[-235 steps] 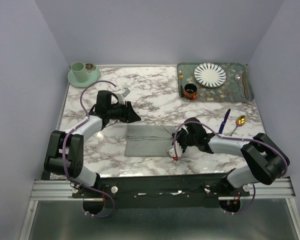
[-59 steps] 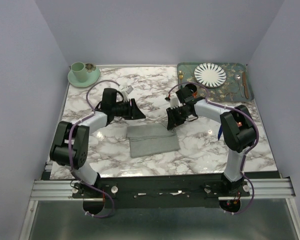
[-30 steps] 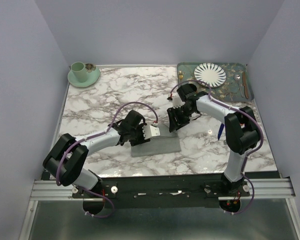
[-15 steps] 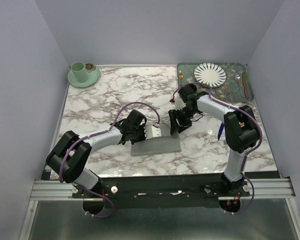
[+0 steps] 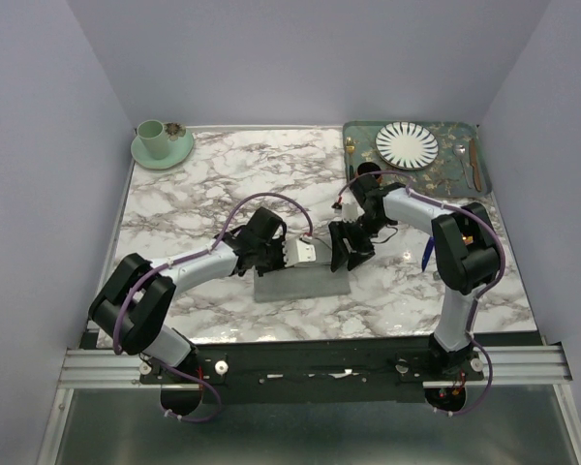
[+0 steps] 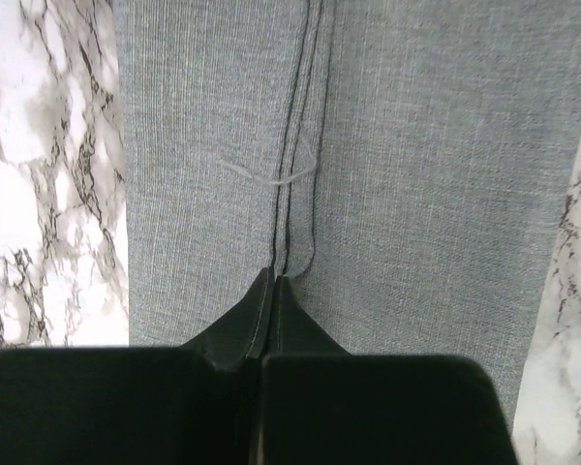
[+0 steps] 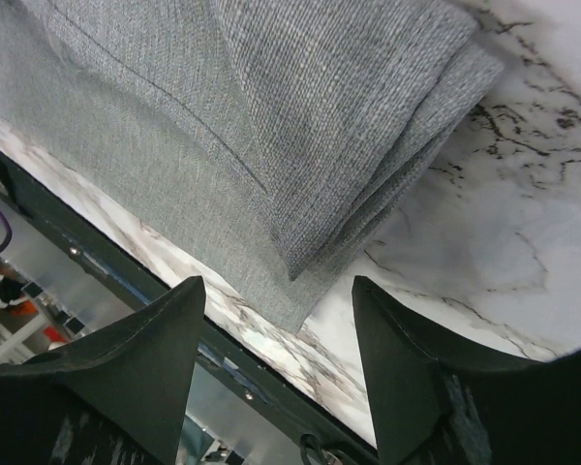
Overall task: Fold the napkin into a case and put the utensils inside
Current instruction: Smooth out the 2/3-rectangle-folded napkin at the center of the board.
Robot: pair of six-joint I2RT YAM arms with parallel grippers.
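From above, the napkin (image 5: 300, 282) lies folded into a grey strip on the marble desk (image 5: 203, 194), low in the frame's centre. The left fingers (image 5: 277, 263) reach the fold lines along its middle, and the right fingers (image 5: 340, 255) hang about midway along its right end. One blue-handled utensil (image 5: 426, 255) shows right of centre, beside the right arm. I cannot find the spoon; the arm may hide it.

The left wrist view shows the fingers (image 6: 257, 315) closed tip to tip on the napkin's folded edges (image 6: 295, 145). Whether they pinch a layer I cannot tell.

In the right wrist view the fingers (image 7: 150, 354) stand open, the layered corner (image 7: 368, 145) above the gap between them.

A lift by the left could drag the whole stack and undo the fold. If the right closes on every layer, no pocket opens.
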